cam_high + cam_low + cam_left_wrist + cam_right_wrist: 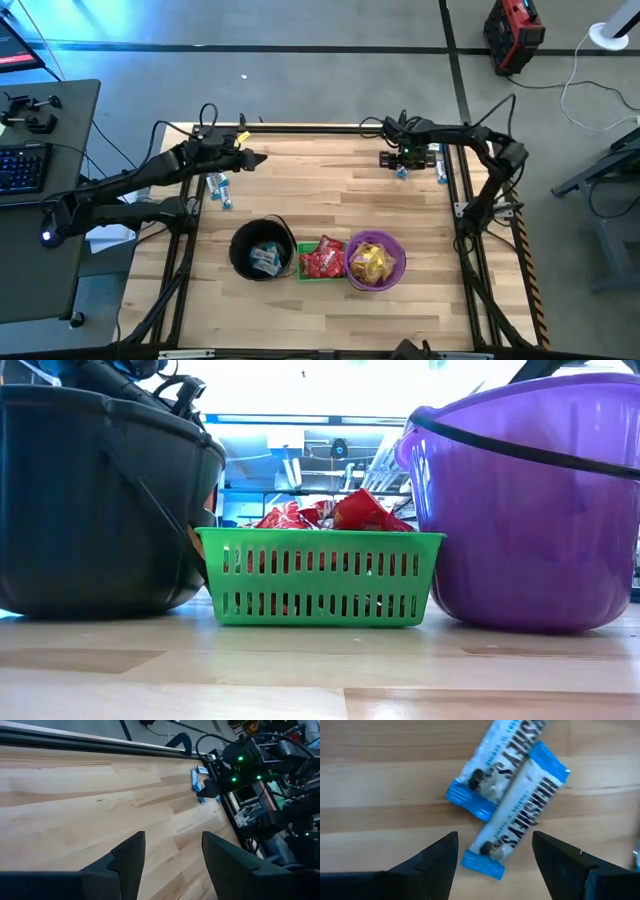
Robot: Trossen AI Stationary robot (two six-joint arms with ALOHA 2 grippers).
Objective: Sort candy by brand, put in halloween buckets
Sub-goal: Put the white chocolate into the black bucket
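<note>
Right gripper point(492, 855) hangs wide open and empty right above two blue-and-white candy bars point(512, 795) lying overlapped near the table's far right edge. Left gripper point(172, 852) is open too, empty, over bare wood.

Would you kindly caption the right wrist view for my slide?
Open right pincer poised over two overlapping blue-and-white candy bars on the wooden table.
</note>
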